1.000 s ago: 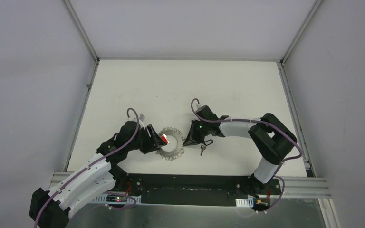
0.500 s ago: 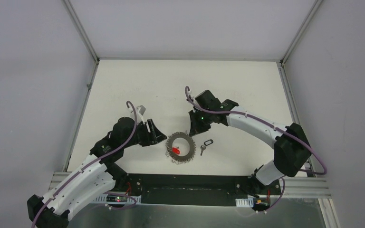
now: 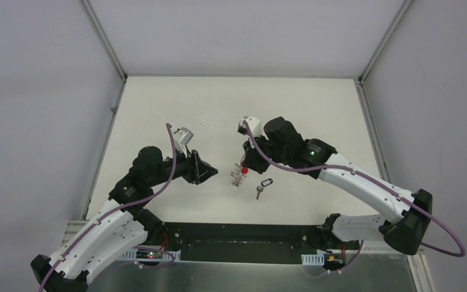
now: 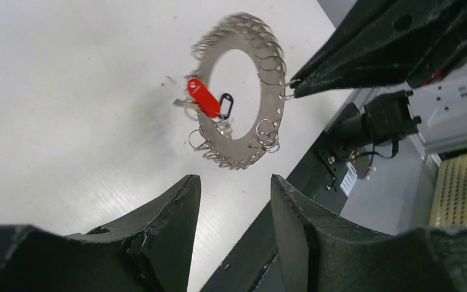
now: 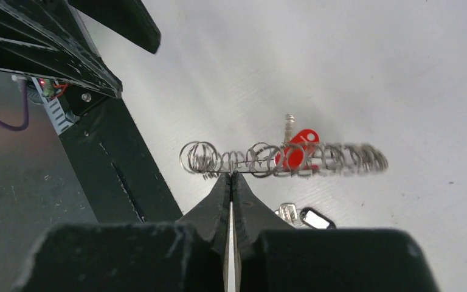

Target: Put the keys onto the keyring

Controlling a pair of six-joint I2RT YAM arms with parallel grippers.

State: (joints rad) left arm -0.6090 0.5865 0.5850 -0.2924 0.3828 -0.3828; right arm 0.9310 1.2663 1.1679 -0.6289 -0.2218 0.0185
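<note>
1. R gripper [image 5: 231,176]: jaws together, clamped on keyring [image 4: 273,91] rim; ring was held on edge above table [image 4: 67,91].
2. One key, red-headed, hung on the ring.
3. L gripper [image 4: 234,182]: jaws apart, empty, near ring, not touching.

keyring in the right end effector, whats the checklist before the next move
1. Right end effector shut on the keyring rim: ok.
2. Keyring clear of the table: ok.
3. Red key hanging on the keyring: ok.
4. Keyring steady: cannot tell, it blurs in the right wrist view.
5. Left end effector open and empty: ok.
6. No key off the keyring: not ok, a loose key lies on the table.
</note>
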